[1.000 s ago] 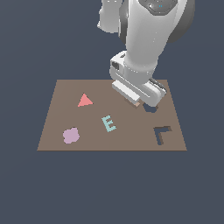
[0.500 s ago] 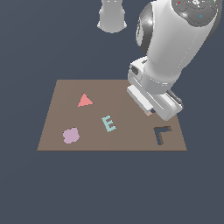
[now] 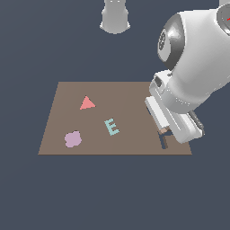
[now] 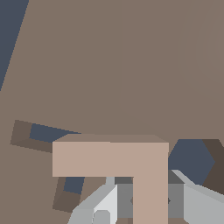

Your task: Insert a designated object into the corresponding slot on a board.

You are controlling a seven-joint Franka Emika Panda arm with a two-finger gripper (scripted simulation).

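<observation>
In the wrist view, the designated object, a tan L-shaped block [image 4: 109, 157], is held between grey fingers [image 4: 98, 205]; my gripper [image 4: 148, 202] is shut on it. The block hovers just over the slot [image 4: 46, 133], a dark L-shaped cutout in the brown board [image 4: 109, 65], overlapping it but offset from it. In the exterior view my gripper [image 3: 164, 134] sits low over the board's [image 3: 112, 94] front corner at the exterior view's right. The arm hides most of the slot [image 3: 165, 143] there; only a dark sliver shows.
A dark hexagonal hole [image 4: 192, 159] lies in the board right beside the slot. A red triangle [image 3: 86, 103], a teal E [image 3: 111, 126] and a lilac blob [image 3: 72, 139] sit on the board toward the exterior view's left. The arm's base [image 3: 115, 18] stands behind.
The arm has swung toward the exterior view's right and forward, lowering over the L-shaped slot, which it now mostly covers. The other shapes have not moved.
</observation>
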